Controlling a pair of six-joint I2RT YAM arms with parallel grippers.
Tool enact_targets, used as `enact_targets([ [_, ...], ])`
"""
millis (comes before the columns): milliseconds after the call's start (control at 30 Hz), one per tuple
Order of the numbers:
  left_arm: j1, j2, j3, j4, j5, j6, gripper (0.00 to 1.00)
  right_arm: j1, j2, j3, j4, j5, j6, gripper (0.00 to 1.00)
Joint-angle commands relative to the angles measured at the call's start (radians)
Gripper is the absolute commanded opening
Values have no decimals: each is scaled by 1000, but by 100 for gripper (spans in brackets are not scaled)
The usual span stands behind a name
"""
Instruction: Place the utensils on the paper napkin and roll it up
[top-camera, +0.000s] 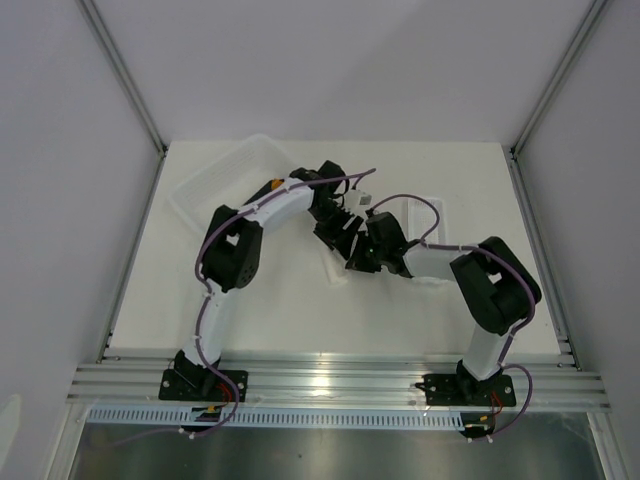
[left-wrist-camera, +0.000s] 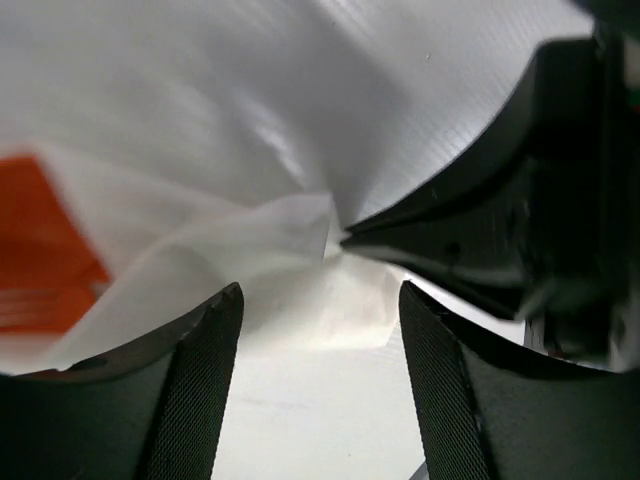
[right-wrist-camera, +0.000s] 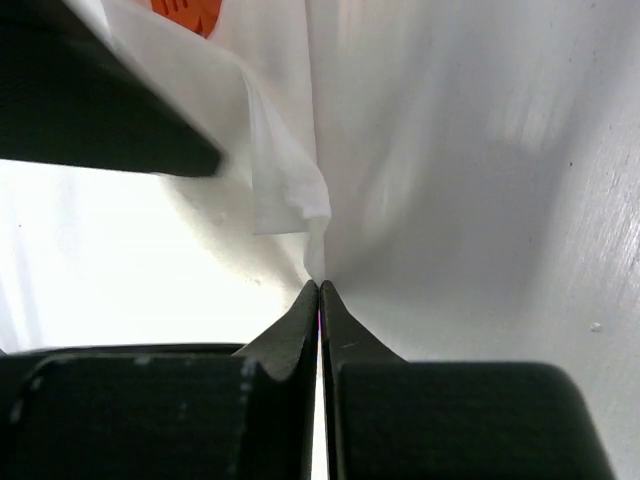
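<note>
Pinching paper napkin (right-wrist-camera: 285, 200) corner with my right pincer (right-wrist-camera: 319, 292), jaws fully closed, at tabletop (top-camera: 280, 320) middle. My left pincer (left-wrist-camera: 320, 295) gapes wide, empty, straddling fold. Orange utensil (left-wrist-camera: 40, 250) partly under fold. Roll slowly, even tension, avoid tearing.

The top view looks down on the worktop (top-camera: 300, 310) from the near side. Both close wrist views seemingly share the paper napkin (left-wrist-camera: 240, 245).

Ctr of left wrist view, thin white paper napkin (left-wrist-camera: 230, 235): soft, matt, creased. At left edge, bright orange plastic utensil (left-wrist-camera: 40, 250): smooth. On left gripper (left-wrist-camera: 320, 290), black pads (left-wrist-camera: 205, 390): fine-knurled, matt. Btm of top view, silver alu rail (top-camera: 330, 385): brushed metal.
</note>
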Motion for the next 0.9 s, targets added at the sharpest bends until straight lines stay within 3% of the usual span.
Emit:
enact_targets([
  [0, 14, -223, -66, 62, -5, -13, 68, 0, -10, -36, 12, 25, 15, 0],
  [100, 16, -245, -110, 70, -109, 14, 65, 6, -21, -43, 20, 25, 7, 0],
  [200, 22, -222, -158, 47, -156, 26, 56, 6, -47, -68, 41, -1, 9, 0],
  [667, -12, -122, -172, 91, -233, 28, 50, 43, -158, -210, 100, -50, 39, 0],
  [867, -32, -98, -177, 93, -250, 34, 48, 22, -173, -220, 94, -36, 35, 22],
])
